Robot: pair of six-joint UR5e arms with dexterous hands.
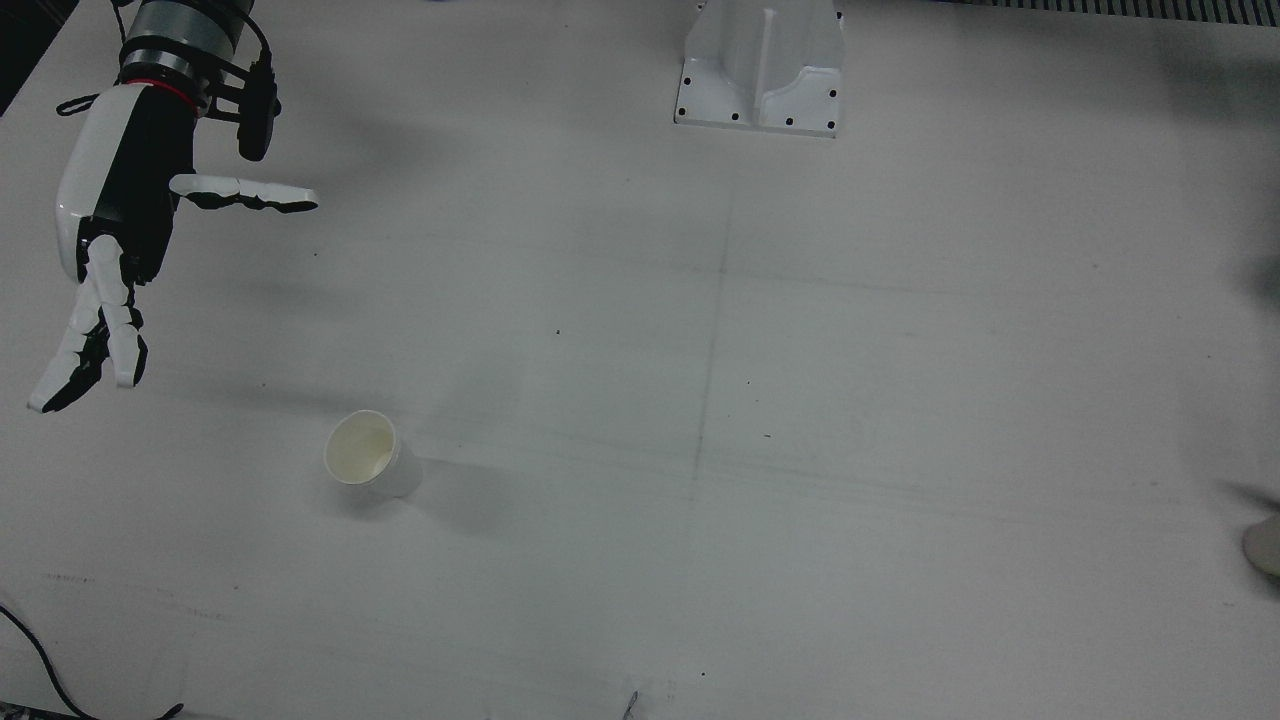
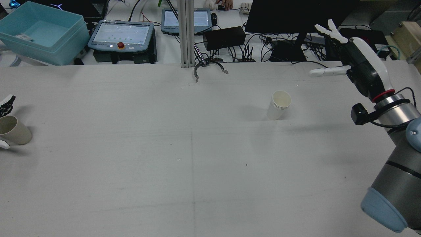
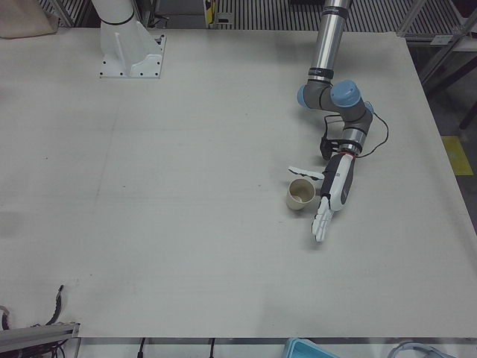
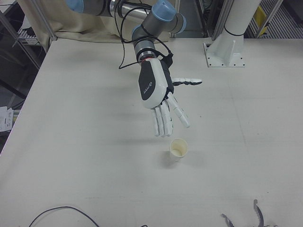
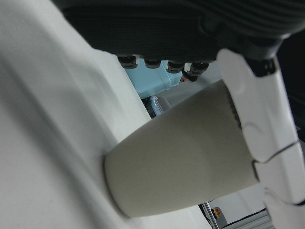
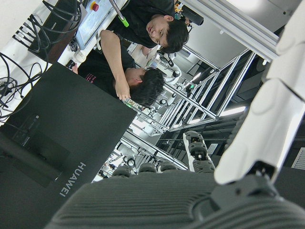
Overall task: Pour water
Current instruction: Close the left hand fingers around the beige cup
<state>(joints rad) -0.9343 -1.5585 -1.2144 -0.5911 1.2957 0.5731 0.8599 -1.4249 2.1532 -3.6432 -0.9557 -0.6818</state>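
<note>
A white paper cup (image 1: 365, 465) stands upright and empty on the table before the right arm, also in the rear view (image 2: 279, 104) and the right-front view (image 4: 178, 149). My right hand (image 1: 110, 230) is open with its fingers spread, raised above the table and apart from this cup (image 2: 358, 65) (image 4: 158, 94). A tan paper cup (image 3: 300, 194) stands upright at the table's left side (image 2: 13, 130). My left hand (image 3: 332, 198) is open, fingers straight. The tan cup (image 5: 181, 157) sits between its thumb and fingers, close to the palm.
A white arm pedestal (image 1: 760, 70) stands on the table near the robot's side. Beyond the far edge are a blue bin (image 2: 42, 33), teach pendants (image 2: 121, 34), a monitor (image 2: 296, 14) and cables. A metal clamp (image 2: 209, 67) lies at that edge.
</note>
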